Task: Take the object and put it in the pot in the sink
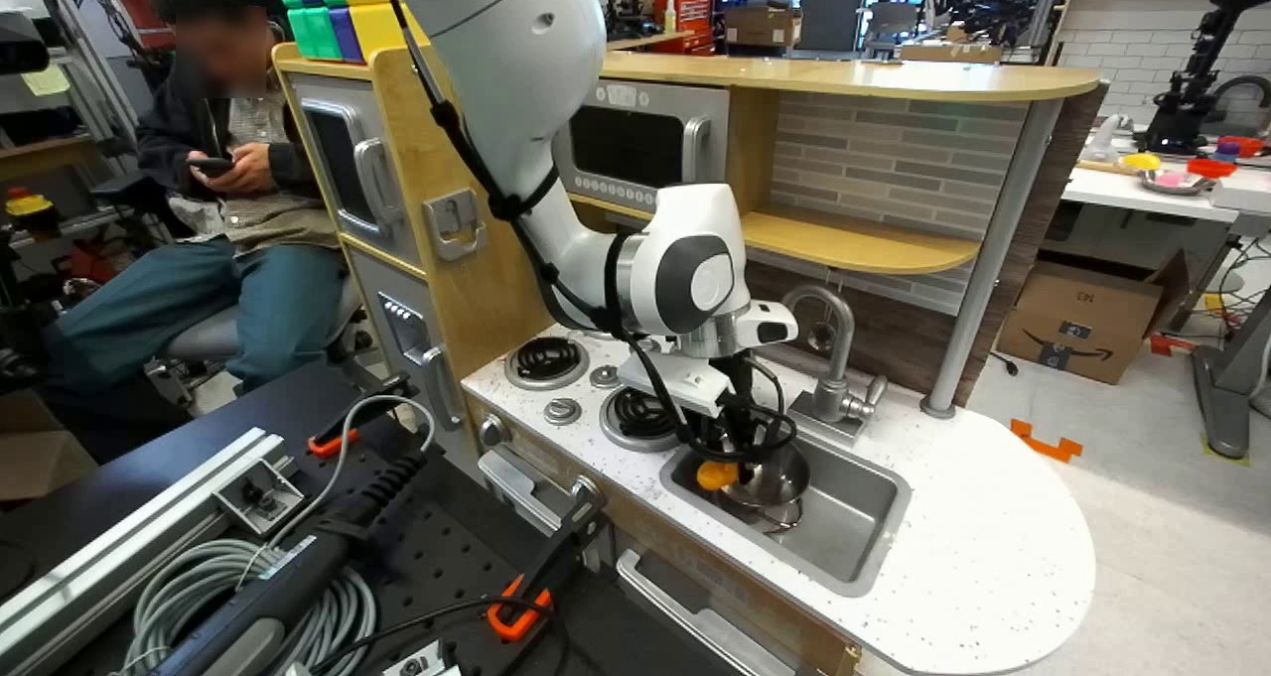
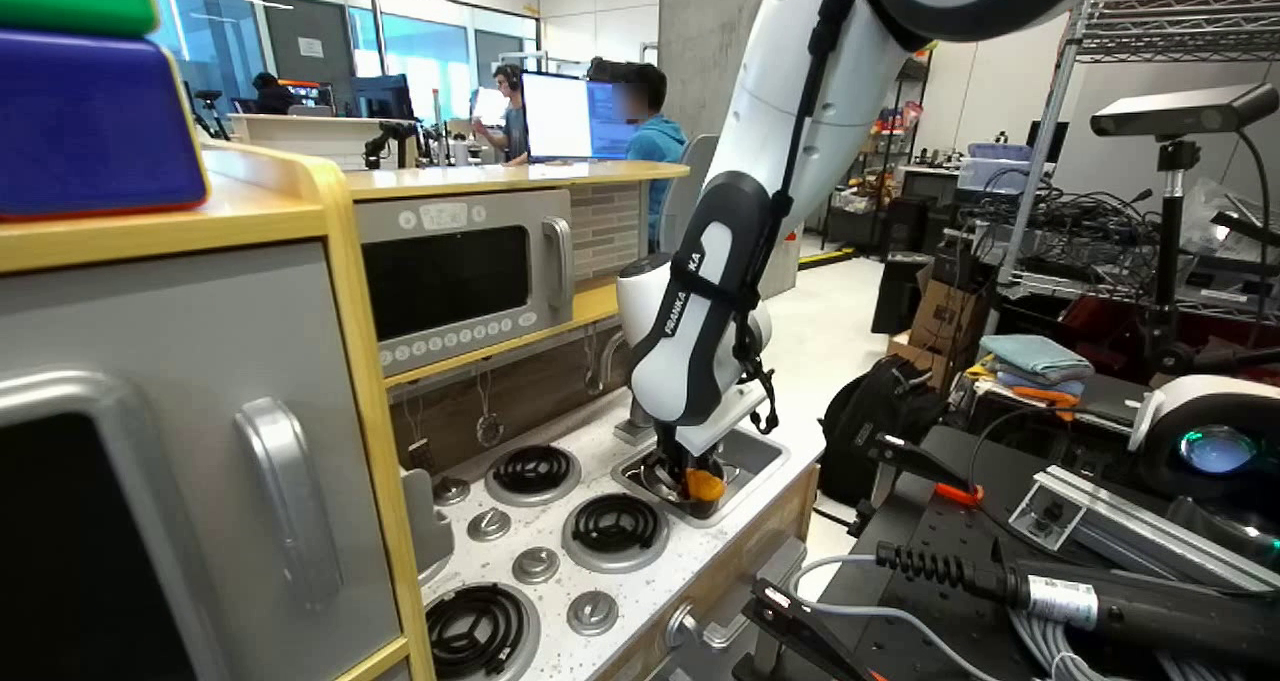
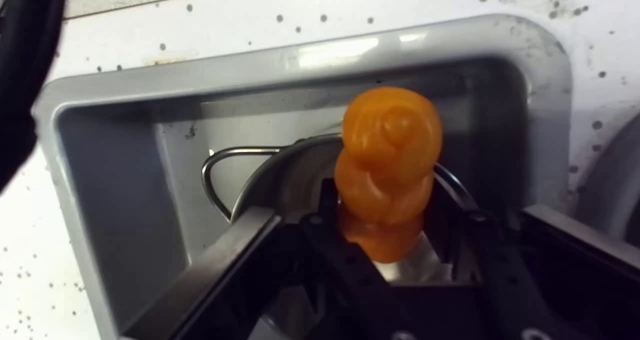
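An orange rounded, lumpy object [image 3: 390, 150] is between the two black fingers of my gripper [image 3: 384, 205] in the wrist view. The fingers are shut on its lower part. The object also shows in both exterior views [image 1: 717, 474] [image 2: 704, 486]. A shiny metal pot [image 3: 295, 177] with wire handles stands in the grey sink [image 3: 240, 73]. The object and the fingers are over the pot and hide much of it. The pot also shows in an exterior view [image 1: 779, 477]. Whether the object touches the pot is hard to tell.
A curved grey faucet [image 1: 839, 348] stands behind the sink. Black coil burners [image 2: 615, 524] and knobs are beside the sink on the speckled white counter [image 1: 993, 537]. A shelf [image 1: 864, 242] and a microwave [image 1: 640, 145] rise behind. A black table with cables [image 1: 417, 547] stands in front.
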`<state>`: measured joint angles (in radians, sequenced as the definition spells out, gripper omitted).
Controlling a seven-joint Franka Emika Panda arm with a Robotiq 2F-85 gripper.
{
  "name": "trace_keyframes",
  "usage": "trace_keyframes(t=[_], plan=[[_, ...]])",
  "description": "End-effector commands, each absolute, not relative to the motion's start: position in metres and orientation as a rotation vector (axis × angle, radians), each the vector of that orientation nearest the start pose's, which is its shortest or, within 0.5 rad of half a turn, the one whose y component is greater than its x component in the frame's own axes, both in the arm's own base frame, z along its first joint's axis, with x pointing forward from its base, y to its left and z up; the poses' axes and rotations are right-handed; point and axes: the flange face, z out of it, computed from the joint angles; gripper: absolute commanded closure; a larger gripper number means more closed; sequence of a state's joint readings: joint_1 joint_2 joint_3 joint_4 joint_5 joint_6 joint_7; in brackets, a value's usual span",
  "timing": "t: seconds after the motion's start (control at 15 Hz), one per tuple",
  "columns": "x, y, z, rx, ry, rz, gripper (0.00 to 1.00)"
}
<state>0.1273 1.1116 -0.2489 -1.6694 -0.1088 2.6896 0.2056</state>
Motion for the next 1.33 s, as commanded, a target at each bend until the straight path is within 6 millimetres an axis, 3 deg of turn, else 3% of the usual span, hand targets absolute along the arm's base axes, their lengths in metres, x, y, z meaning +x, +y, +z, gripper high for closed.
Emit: trace_keyframes(t=[0.0, 0.47, 1.13, 1.2, 1.27], plan=[[0.630, -0.064, -0.059, -3.399, 0.327, 0.139, 0.82], [0.657, -0.062, -0.053, -3.291, 0.550, 0.193, 0.82], [0.664, -0.088, -0.078, -3.265, 0.816, 0.211, 0.82], [0.663, -0.086, -0.082, -3.265, 0.816, 0.212, 0.32], [0.665, -0.084, -0.082, -3.264, 0.808, 0.214, 0.31]])
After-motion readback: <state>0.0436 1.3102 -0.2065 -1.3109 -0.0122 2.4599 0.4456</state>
